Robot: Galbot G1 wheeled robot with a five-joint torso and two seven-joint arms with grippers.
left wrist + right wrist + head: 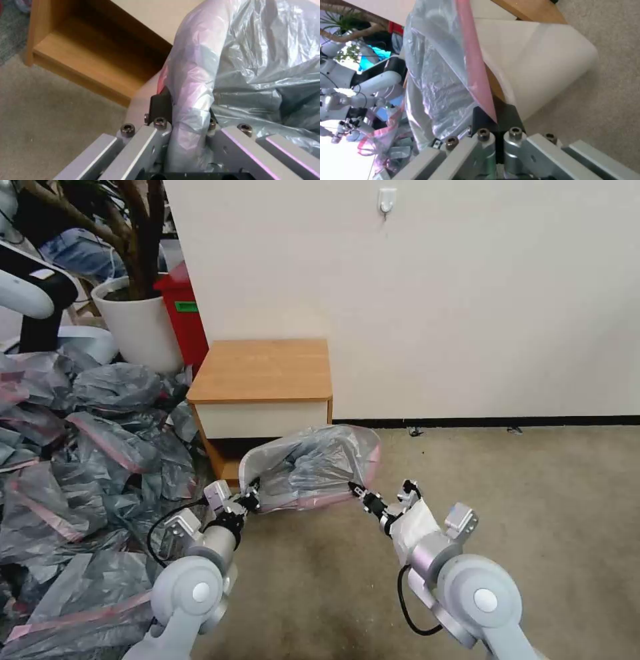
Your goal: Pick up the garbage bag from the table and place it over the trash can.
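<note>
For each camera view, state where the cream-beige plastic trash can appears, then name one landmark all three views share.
Head view: cream-beige plastic trash can at centre, draped by the translucent grey garbage bag, before the wooden nightstand.
Left wrist view: beige strip beside the bag.
Right wrist view: pale curved surface beside the pink band.
Shared landmark: the nightstand.

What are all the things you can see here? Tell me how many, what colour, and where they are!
garbage bag: one, see-through grey with a pink rim, stretched over the bin between both hands.
trash can: one, cream, on the floor in front of the table, mostly covered by the bag.
table: one, light-brown wood with a white drawer front, against the wall.
heap of bags: many, grey and pink, on the floor left of the table.
plant pot: one, white, behind the heap.
red box: one, between pot and wall.
wall hook: one, white, high on the wall.
left hand: shut on the bag's rim.
right hand: shut on the bag's pink rim.
</note>
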